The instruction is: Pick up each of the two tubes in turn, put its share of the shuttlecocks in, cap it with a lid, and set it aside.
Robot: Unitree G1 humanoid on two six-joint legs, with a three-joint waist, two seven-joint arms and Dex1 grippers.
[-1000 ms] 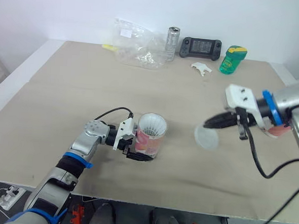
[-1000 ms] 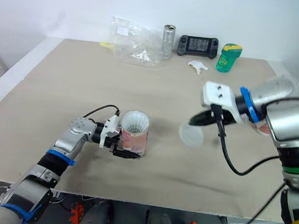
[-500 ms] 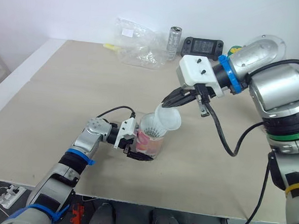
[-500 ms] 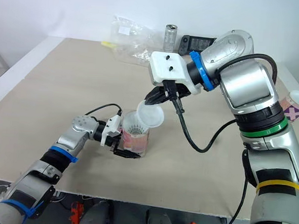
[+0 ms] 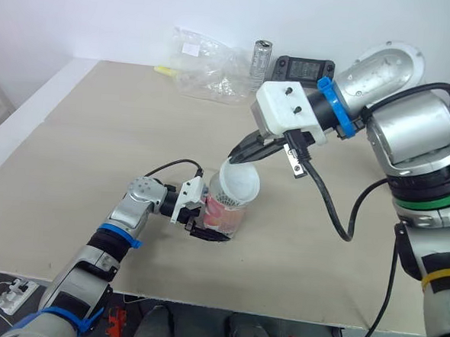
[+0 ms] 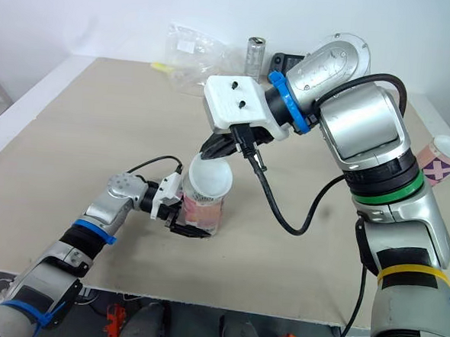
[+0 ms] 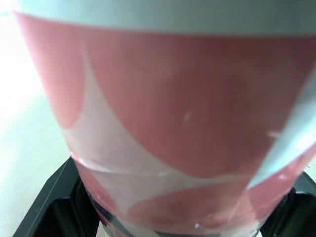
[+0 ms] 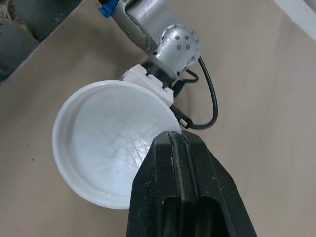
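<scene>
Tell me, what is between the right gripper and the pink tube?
The white lid, pinched in the right gripper, is tilted over the tube; the left eye view shows it.

Showed red-pink and white curved patches with pale blue bands on the tube point(image 7: 163, 123) clamped in the black left gripper point(image 5: 208, 230). Pinched a translucent white lid point(image 8: 106, 143) in the black right gripper point(image 8: 173, 143), above a beige table point(image 5: 97, 130).
</scene>
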